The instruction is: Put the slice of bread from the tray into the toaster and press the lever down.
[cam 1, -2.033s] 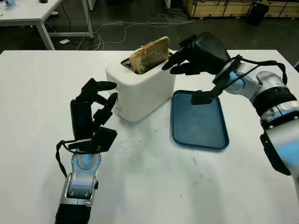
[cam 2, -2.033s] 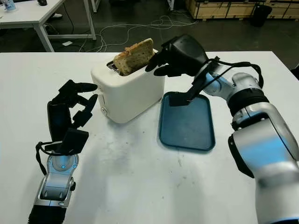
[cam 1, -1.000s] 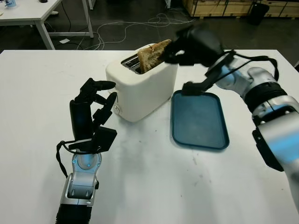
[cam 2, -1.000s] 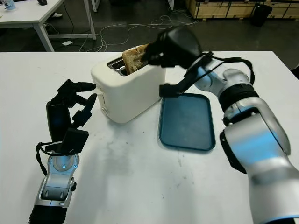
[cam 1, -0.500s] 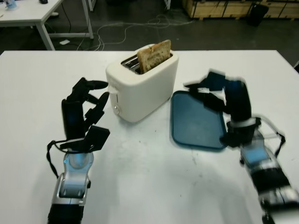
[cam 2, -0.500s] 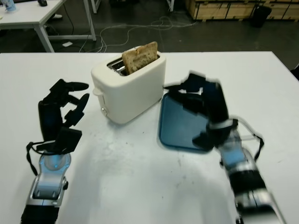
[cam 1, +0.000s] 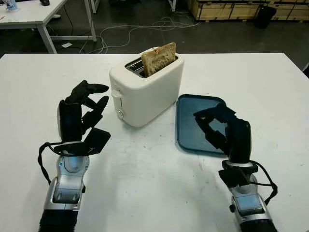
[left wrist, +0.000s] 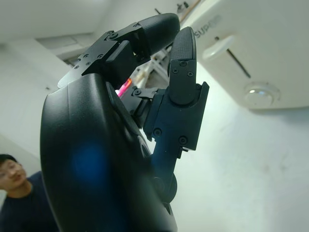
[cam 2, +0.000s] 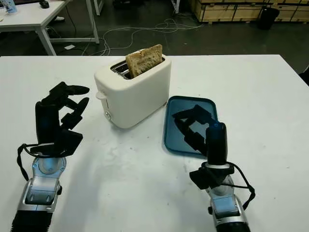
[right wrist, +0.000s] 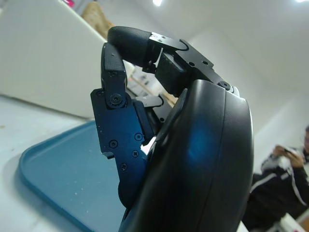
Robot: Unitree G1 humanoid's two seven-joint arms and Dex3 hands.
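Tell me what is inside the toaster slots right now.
A slice of bread stands in one slot of the white toaster, its top half sticking out. Its lower part is hidden by the toaster body. The other slot looks dark; its contents cannot be told.

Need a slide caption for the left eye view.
Bread slice stands in the toaster; tray bare, both hands empty.

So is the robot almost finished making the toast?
Partly. The bread already stands in the toaster, sticking up high, and the tray is empty. Nothing is in hand: the left hand is nearly closed beside the lever, the right hand nearly closed over the tray. Pressing the lever is left.
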